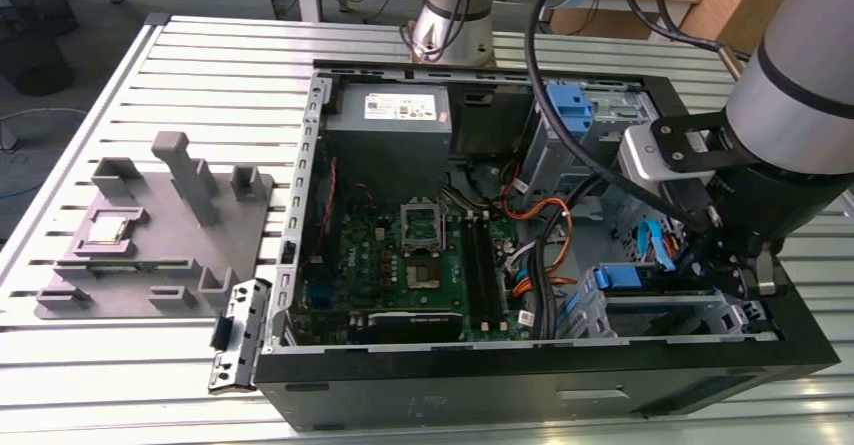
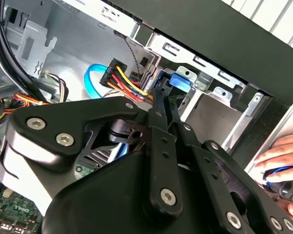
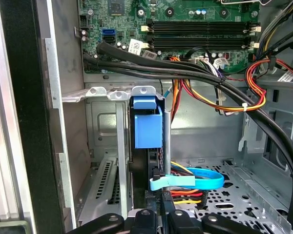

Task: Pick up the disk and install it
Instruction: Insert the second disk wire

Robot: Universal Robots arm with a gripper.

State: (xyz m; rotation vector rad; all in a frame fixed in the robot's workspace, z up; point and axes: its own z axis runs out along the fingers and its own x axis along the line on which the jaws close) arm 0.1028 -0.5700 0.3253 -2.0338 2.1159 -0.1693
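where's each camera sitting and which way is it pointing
Exterior view: off the arm, above the table, looking down into the open computer case; the arm and its gripper reach into the drive bay corner.
Second wrist view: on the wrist, looking along the black gripper linkage toward the case wall; a person's hand shows at the edge.
First wrist view: on the wrist, facing the drive cage and the disk; gripper fingertips show.
Shared: both wrist views show the blue carrier and blue cable.

Blue disk carrier [image 3: 148,127], green motherboard [image 1: 400,265], black case [image 1: 534,385], grey slatted table [image 1: 200,75]
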